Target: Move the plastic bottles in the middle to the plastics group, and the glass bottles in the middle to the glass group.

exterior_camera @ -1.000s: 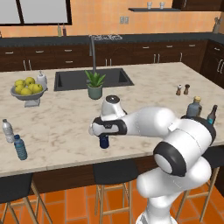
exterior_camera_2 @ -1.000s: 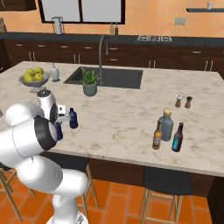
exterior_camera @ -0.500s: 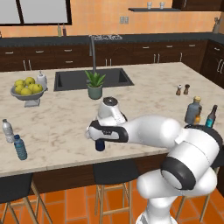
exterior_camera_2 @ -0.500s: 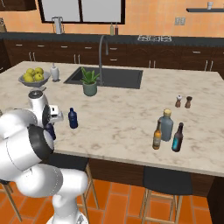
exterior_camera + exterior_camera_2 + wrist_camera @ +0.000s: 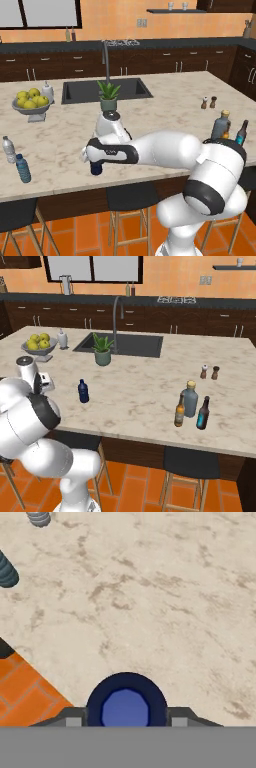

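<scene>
A navy bottle point(image 5: 125, 704) is gripped upright between the gripper point(image 5: 125, 718) fingers, cap toward the camera. The plastics group point(image 5: 15, 159) is seen well to the left of that bottle, along the same counter point(image 5: 165, 107) edge.

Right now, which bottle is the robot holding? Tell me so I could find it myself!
Start at the sink on the big counter and come toward the plant, then on to the counter's front edge. There the tool is shut on a navy bottle. It is short, dark and capped blue, unlike the clear bottle and the teal bottle off to one side.
</scene>
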